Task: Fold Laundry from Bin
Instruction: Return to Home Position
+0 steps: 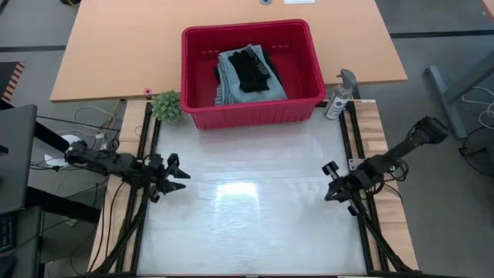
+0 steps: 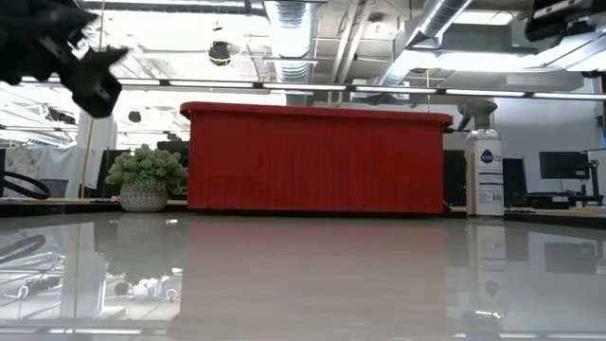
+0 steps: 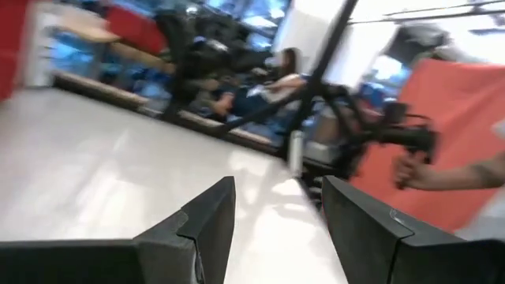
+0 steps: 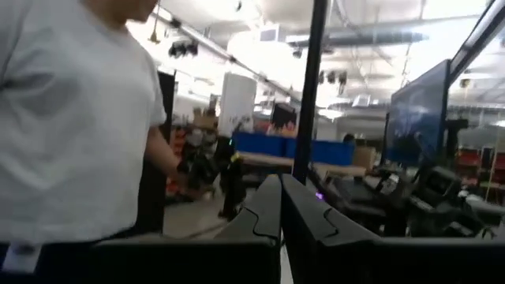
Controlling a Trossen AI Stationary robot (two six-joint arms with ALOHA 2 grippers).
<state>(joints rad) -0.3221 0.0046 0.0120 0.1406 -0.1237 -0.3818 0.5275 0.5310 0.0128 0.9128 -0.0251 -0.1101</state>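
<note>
Soft folded denim and black laundry (image 1: 248,71) inside rigid slotted red bin (image 1: 255,114). Over glossy table (image 1: 247,224): left gripper (image 1: 177,172) partly open, empty; right gripper (image 1: 333,188) pinched closed, empty.

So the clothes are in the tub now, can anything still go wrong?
Possibly. A person shows close in the right wrist view, so the right tool might brush them if it swings. The spray bottle and the plant flank the red bin; a wide arm move could tip them.
</note>
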